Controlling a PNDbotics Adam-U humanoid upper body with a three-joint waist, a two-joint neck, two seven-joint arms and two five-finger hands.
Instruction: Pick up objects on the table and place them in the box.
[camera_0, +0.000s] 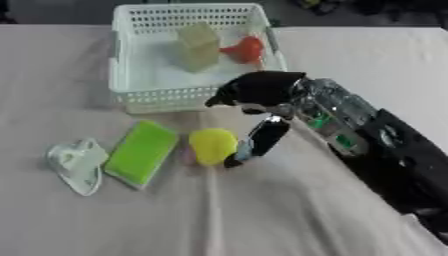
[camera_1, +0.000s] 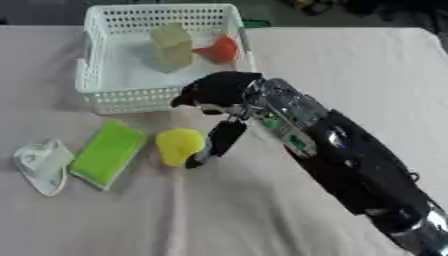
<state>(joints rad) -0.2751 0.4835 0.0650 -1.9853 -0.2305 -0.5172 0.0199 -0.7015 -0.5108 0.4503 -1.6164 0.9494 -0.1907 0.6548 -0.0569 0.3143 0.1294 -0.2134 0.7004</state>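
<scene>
Basket as landmark: block and funnel inside; sponge, round object in front; dish front-left; right hand touching round object.

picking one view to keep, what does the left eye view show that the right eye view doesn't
Only the left eye view: more bare table left of the basket.

Only the right eye view: more of the right arm toward the lower right corner, and more table right of it.

Both: the white basket holding a pale block and an orange thing, the green sponge, a white thing, and the right robot hand reaching down beside the yellow thing.
</scene>
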